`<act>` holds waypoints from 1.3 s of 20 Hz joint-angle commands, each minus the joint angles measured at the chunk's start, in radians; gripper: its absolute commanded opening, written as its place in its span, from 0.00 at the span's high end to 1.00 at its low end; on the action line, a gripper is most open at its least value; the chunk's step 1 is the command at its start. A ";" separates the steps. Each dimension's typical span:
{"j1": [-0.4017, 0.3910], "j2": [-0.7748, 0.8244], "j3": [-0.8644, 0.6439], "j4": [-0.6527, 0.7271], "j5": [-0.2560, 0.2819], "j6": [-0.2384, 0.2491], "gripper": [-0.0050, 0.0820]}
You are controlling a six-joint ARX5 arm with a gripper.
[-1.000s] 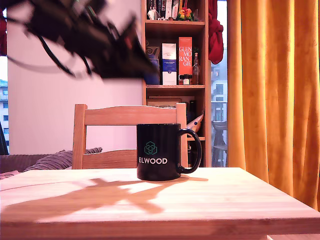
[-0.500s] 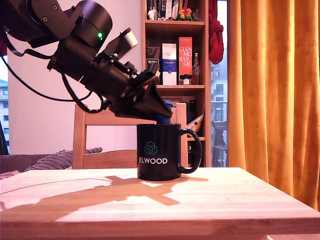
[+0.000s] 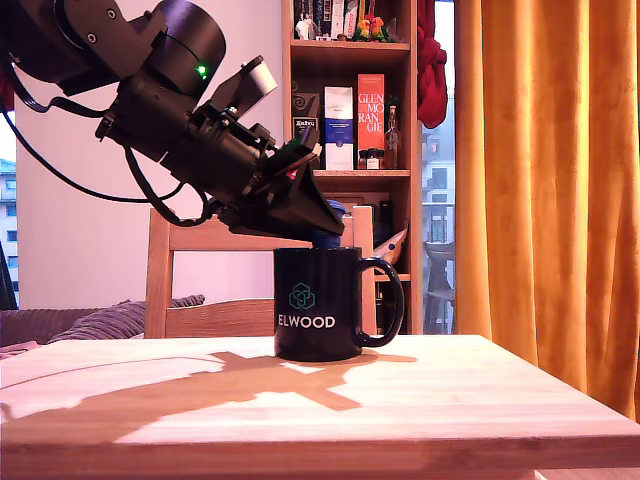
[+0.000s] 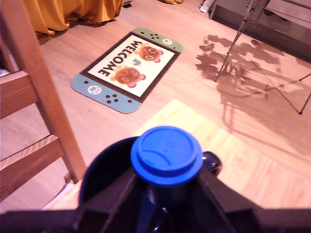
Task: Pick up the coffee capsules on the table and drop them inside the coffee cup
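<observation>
1. Worktop (image 3: 420, 400) of pale planked wood fills the foreground of the exterior view, its straight front edge nearest the camera and the arm's shadow lying across it.
2. Standing on it, about the middle, is the coffee cup (image 3: 318, 305), black and glossy, with white "ELWOOD" lettering, a teal hexagon logo and its handle toward the exterior view's right.
3. Directly above the cup's open mouth hangs the gripper (image 3: 327, 229), reaching down at a slant from the exterior view's upper left.
4. Its fingers (image 4: 114, 199) are closed on the blue capsule (image 4: 166, 155), one on each side, with the flat round face toward the wrist camera.
5. In the wrist view the capsule sits over the cup's dark rim (image 4: 97, 167); from the exterior view only a sliver of blue shows just above the rim.
6. Behind the worktop stands a wooden chair (image 3: 240, 232).
7. Farther back are a bookshelf (image 3: 350, 120) with boxes and bottles and an orange curtain (image 3: 545, 170).
8. On the floor, in the wrist view, lies a "WELCOME" mat (image 4: 127, 68).
</observation>
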 commanded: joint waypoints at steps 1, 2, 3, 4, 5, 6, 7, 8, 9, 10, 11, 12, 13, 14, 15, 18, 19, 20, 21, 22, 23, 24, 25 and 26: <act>-0.006 0.005 0.017 0.009 0.002 0.003 0.76; -0.006 0.005 0.017 0.008 0.002 0.004 0.75; -0.006 0.005 0.017 0.008 0.002 0.004 0.75; -0.006 0.005 0.017 0.008 0.002 0.004 0.75; -0.006 0.005 0.017 0.010 0.004 0.004 0.75; -0.006 0.005 0.017 0.013 0.009 0.004 0.75; -0.006 0.005 0.017 0.014 0.011 0.005 0.74; -0.006 0.005 0.017 0.015 0.011 0.005 0.64; -0.006 0.005 0.017 0.014 0.020 0.018 0.46; -0.006 0.005 0.017 0.014 0.025 0.023 0.27; -0.006 0.004 0.017 0.010 0.028 0.023 0.20; -0.005 0.000 0.017 0.006 0.041 0.024 0.20; -0.006 0.000 0.017 0.007 0.068 0.024 0.20; -0.006 -0.001 0.017 0.007 0.090 0.028 0.20; -0.006 -0.002 0.017 0.008 0.096 0.030 0.20; -0.005 -0.016 0.017 -0.001 0.159 0.029 0.21; 0.001 -0.035 0.017 -0.009 0.170 0.030 0.23; 0.008 -0.063 0.017 -0.021 0.175 0.031 0.27; 0.014 -0.097 0.017 -0.043 0.176 0.030 0.32; 0.022 -0.143 0.017 -0.080 0.179 0.030 0.40; 0.031 -0.185 0.017 -0.117 0.185 0.031 0.49; 0.042 -0.227 0.017 -0.162 0.185 0.031 0.61; 0.048 -0.264 0.017 -0.193 0.185 0.031 0.74; 0.054 -0.295 0.017 -0.212 0.185 0.042 0.86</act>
